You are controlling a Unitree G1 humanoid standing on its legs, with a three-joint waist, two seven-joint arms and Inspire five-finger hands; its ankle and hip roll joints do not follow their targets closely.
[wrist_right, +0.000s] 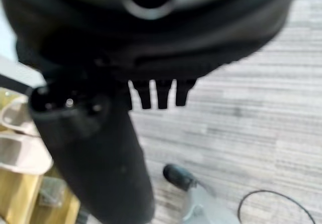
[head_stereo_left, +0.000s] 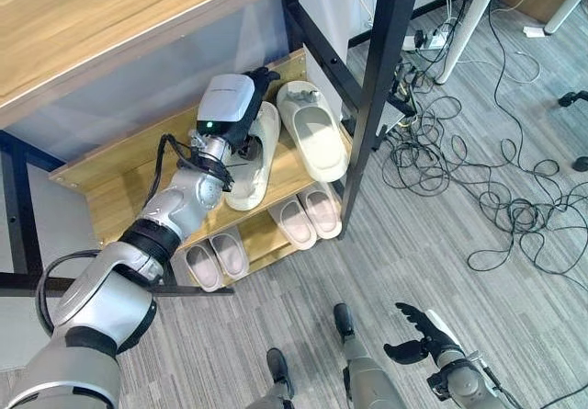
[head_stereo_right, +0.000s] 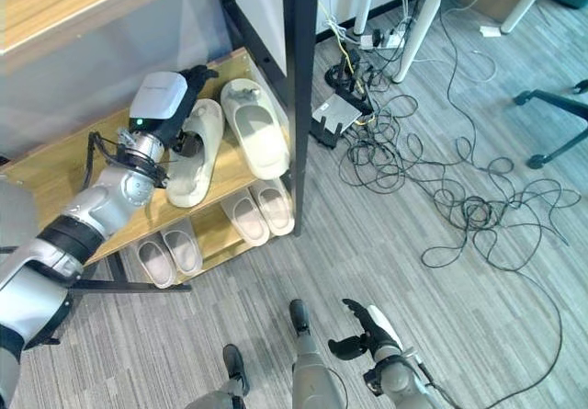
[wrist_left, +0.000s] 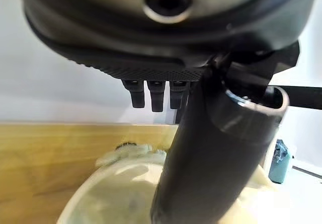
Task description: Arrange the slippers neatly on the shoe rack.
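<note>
My left hand (head_stereo_left: 246, 106) reaches onto the middle shelf of a wooden shoe rack (head_stereo_left: 101, 165) and rests over a cream slipper (head_stereo_left: 260, 156). From above, the white wrist housing hides most of my fingers, and I cannot tell whether they are curled on the slipper or lying flat. In the left wrist view my thumb (wrist_left: 211, 168) runs down across the slipper's pale upper and my fingertips (wrist_left: 156, 95) hang straight above it, but the contact itself is hidden. The matching slipper (head_stereo_left: 312, 129) lies just beside my hand, on the side toward the black post (head_stereo_left: 386, 87), angled apart from the first at the heel.

On the shelf below my hand sit two smaller pairs of pale slippers: one pair (head_stereo_left: 308, 214) near the post, the other pair (head_stereo_left: 213, 257) further along, partly cut off by the shelf edge. The rack's wooden top (head_stereo_left: 83, 23) runs out of the view.

My right hand (head_stereo_left: 421, 340) hangs low over the grey striped floor (head_stereo_left: 441, 271), well apart from the rack, fingers spread and relaxed, holding nothing. Tangled black cables (head_stereo_left: 478, 179) lie on the floor beyond it.

No writing is legible anywhere.
</note>
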